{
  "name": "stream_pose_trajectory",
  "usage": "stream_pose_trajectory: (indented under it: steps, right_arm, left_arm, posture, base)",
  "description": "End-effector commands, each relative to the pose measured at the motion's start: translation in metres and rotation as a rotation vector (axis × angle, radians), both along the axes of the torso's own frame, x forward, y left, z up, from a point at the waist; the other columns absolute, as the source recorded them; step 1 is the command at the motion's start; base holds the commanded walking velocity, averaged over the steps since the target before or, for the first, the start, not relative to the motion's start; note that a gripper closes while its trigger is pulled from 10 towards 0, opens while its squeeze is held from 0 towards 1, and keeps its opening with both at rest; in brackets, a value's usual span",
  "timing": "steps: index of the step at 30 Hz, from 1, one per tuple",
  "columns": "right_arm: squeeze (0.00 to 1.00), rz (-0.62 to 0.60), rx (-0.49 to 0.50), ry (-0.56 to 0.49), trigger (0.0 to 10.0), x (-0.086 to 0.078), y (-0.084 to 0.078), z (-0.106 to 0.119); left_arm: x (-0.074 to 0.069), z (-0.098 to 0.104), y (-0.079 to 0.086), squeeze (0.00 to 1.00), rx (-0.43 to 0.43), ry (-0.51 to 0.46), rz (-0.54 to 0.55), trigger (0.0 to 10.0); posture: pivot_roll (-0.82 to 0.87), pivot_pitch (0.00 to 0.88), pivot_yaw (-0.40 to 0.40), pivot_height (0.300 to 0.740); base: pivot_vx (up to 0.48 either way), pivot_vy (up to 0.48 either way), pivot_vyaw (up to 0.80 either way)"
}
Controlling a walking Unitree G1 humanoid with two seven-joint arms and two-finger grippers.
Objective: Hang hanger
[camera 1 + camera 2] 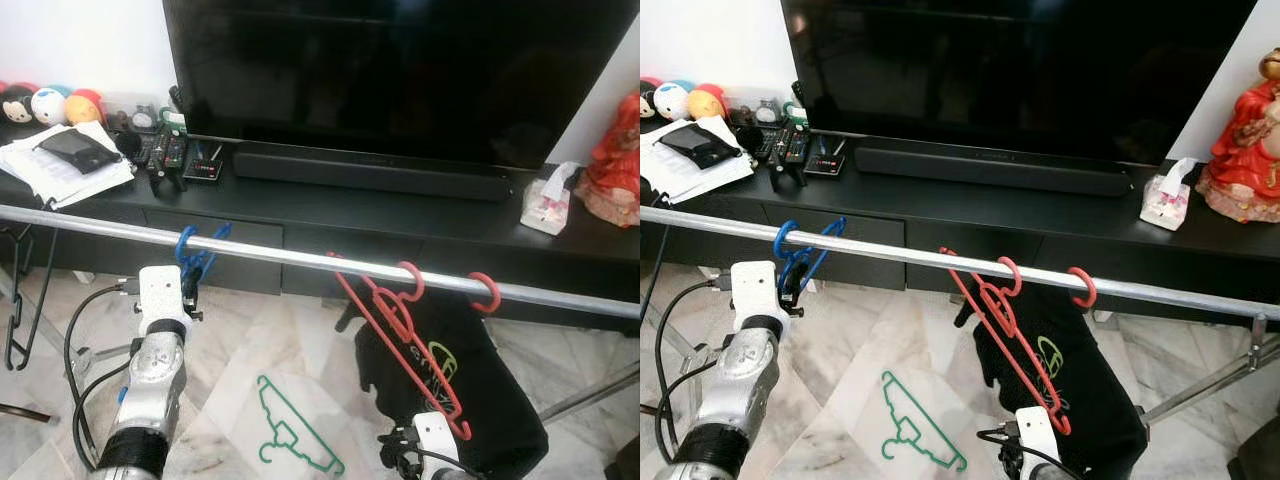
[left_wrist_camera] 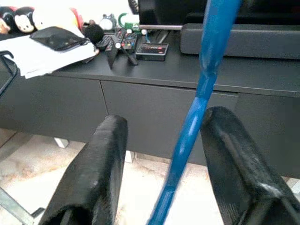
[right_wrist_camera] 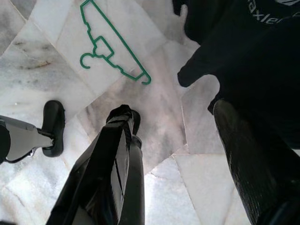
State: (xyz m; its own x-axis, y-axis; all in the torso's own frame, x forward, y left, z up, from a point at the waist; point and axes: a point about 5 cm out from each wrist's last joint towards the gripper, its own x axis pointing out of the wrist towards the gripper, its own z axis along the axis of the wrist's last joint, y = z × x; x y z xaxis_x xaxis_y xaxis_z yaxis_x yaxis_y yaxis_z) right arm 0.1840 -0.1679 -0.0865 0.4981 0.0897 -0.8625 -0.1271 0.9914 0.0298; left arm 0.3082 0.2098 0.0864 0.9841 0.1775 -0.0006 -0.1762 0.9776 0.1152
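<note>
Soft, even indoor light fills the room, brightest on the white wall and the pale marble floor, with a dull sheen along the metal rail. The television screen reads nearly black, perhaps with faint reflections. In the left wrist view the blue hanger and black fingers are blurred.

Blue hanger cut off top & btm, wrist view.
</note>
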Motion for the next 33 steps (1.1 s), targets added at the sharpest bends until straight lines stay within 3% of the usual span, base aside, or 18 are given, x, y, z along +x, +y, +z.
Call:
stream_pose_trajectory:
  steps: [1,6,9,10,16,17,18,19,21,26,29,33]
  right_arm:
    - [0.00,-0.008,-0.002,0.004,10.0,-0.001,-0.002,0.000]
    - [0.00,-0.009,-0.002,0.004,10.0,-0.001,-0.002,0.000]
    - [0.00,-0.009,-0.001,0.004,10.0,-0.001,-0.002,0.000]
    - [0.00,-0.009,0.000,0.002,10.0,-0.001,-0.002,0.000]
    - [0.00,-0.008,0.000,0.001,10.0,-0.001,-0.003,0.000]
    - [0.00,-0.008,-0.001,0.000,10.0,0.000,-0.003,0.000]
    - [0.00,-0.008,-0.001,0.000,10.0,0.000,-0.003,0.000]
    - [0.00,-0.007,-0.001,0.000,10.0,0.000,-0.003,0.000]
    - [0.00,-0.006,-0.001,0.000,10.0,0.000,-0.003,0.000]
    - [0.00,0.000,-0.003,0.000,10.0,0.000,-0.003,0.000]
    - [0.00,0.000,-0.004,0.001,10.0,0.000,-0.004,0.000]
    - [0.00,0.001,-0.004,0.000,10.0,-0.001,-0.004,0.000]
  left_arm:
    - [-0.005,0.003,-0.003,1.00,0.022,-0.024,-0.029,10.0]
    - [-0.027,0.007,0.001,1.00,0.025,-0.059,-0.044,10.0]
    - [-0.032,0.008,0.002,1.00,0.035,-0.069,-0.050,10.0]
    - [-0.043,0.011,0.003,1.00,0.064,-0.091,-0.061,10.0]
    - [-0.067,0.016,-0.001,1.00,0.178,-0.121,-0.117,10.0]
    - [-0.073,0.013,-0.001,0.92,0.187,-0.114,-0.107,10.0]
    - [-0.073,0.013,-0.001,0.92,0.187,-0.114,-0.107,10.0]
    - [-0.078,0.010,0.001,0.69,0.187,-0.101,-0.088,10.0]
    - [-0.090,-0.002,0.007,0.00,0.216,-0.059,-0.041,10.0]
    - [-0.119,-0.030,0.025,0.00,0.271,0.041,0.107,10.0]
    - [-0.129,-0.041,0.029,0.00,0.289,0.097,0.118,10.0]
    - [-0.158,-0.073,0.045,0.00,0.308,0.304,0.186,10.0]
  posture:
    - [0.02,0.052,-0.111,0.740]
    - [0.02,0.054,-0.111,0.740]
    - [0.02,0.054,-0.111,0.740]
    - [0.02,0.054,-0.112,0.740]
    - [0.03,0.051,-0.113,0.740]
    - [0.03,0.051,-0.113,0.740]
    - [0.03,0.051,-0.113,0.740]
    - [0.03,0.050,-0.114,0.740]
    - [0.03,0.050,-0.114,0.740]
    - [0.04,0.042,-0.115,0.740]
    - [0.04,0.039,-0.115,0.740]
    - [0.04,0.032,-0.112,0.740]
  base:
    - [0.000,0.000,0.00]
    - [0.000,0.000,0.00]
    - [0.000,0.000,0.00]
    - [0.000,0.000,0.00]
    - [0.000,0.000,0.00]
    - [0.000,0.000,0.00]
    - [0.000,0.000,0.00]
    - [0.000,0.000,0.00]
    - [0.000,0.000,0.00]
    - [0.000,0.000,0.00]
    - [0.000,0.000,0.00]
    - [0.000,0.000,0.00]
